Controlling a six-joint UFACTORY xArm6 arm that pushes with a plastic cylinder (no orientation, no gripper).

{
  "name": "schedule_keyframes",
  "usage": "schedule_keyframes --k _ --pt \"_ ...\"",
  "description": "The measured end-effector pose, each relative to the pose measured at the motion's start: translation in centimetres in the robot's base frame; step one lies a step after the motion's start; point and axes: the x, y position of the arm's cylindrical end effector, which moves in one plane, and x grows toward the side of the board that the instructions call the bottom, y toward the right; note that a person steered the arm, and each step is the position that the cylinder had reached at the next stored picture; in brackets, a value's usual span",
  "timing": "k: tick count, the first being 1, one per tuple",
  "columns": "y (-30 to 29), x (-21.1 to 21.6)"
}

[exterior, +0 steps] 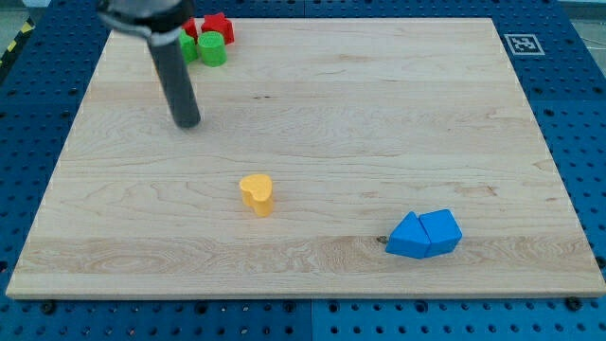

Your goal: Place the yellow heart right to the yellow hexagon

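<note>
A yellow heart block [257, 193] lies on the wooden board [379, 114] a little below and left of the middle. No yellow hexagon shows in the view. My tip [187, 122] rests on the board at the upper left, well above and to the left of the yellow heart and apart from it. The rod runs up from the tip to the view's top edge and hides part of the block cluster behind it.
A cluster at the top left holds a green cylinder [212, 49], a second green block [188, 49] partly behind the rod, and a red block [218, 26]. Two blue blocks touch at the lower right: a triangular one [409, 237] and a cube-like one [441, 230].
</note>
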Motion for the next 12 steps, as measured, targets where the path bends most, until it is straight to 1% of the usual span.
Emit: schedule_keyframes --k 1,2,3,4,5,6,7,8,9,11,12 --pt "1.1 6.1" --pt "5.7 10.3" --pt "12.3 12.2" --pt "15.6 10.1" --pt "14.6 5.7" --pt "14.6 5.9" --pt "16.1 9.2" --pt "15.4 11.9" --pt "11.4 10.7" --pt "3.8 0.6" --pt "3.0 0.4"
